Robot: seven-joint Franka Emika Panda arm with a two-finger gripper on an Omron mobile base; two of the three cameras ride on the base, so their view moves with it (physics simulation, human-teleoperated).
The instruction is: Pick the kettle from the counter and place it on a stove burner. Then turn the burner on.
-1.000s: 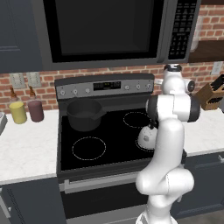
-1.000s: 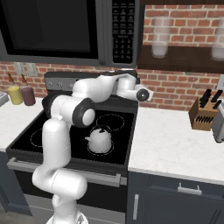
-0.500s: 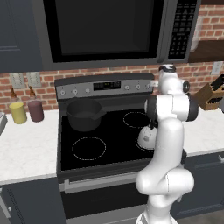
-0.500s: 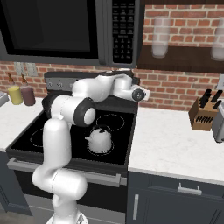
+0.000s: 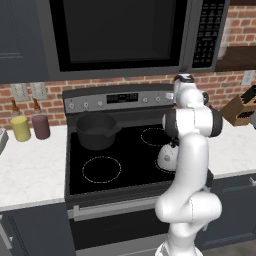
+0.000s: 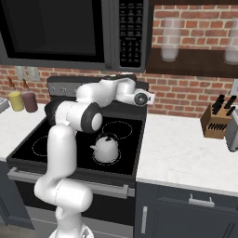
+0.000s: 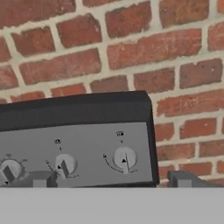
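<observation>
At the far left, in the left base view, a yellow jar [image 5: 21, 128] and a dark red jar [image 5: 41, 126] are seen standing side by side on the counter [image 5: 30, 167], against the brick wall [image 5: 45, 90]. To their right the black glass cooktop [image 5: 125, 165] is located, with a wide dark grey pot [image 5: 96, 131] on its rear left zone and a dashed ring [image 5: 101, 169] bare at front left. The kettle [image 6: 106, 148] is seated upright on the front right stove burner [image 6: 95, 160], its spout turned toward the left in the right base view; in the left base view it is partly hidden behind the white arm [image 5: 192, 150]. The rear right ring [image 6: 117, 129] is left bare. The gripper [image 7: 111, 180] is held level before the right end of the grey control panel [image 7: 87, 153], with the jaws spread wide and nothing between them. Three knobs are shown on the panel; the rightmost knob [image 7: 124, 158] lies between the finger tips [image 7: 40, 180], not touched. Further right, a knife block [image 6: 216, 122] is placed on the counter.
</observation>
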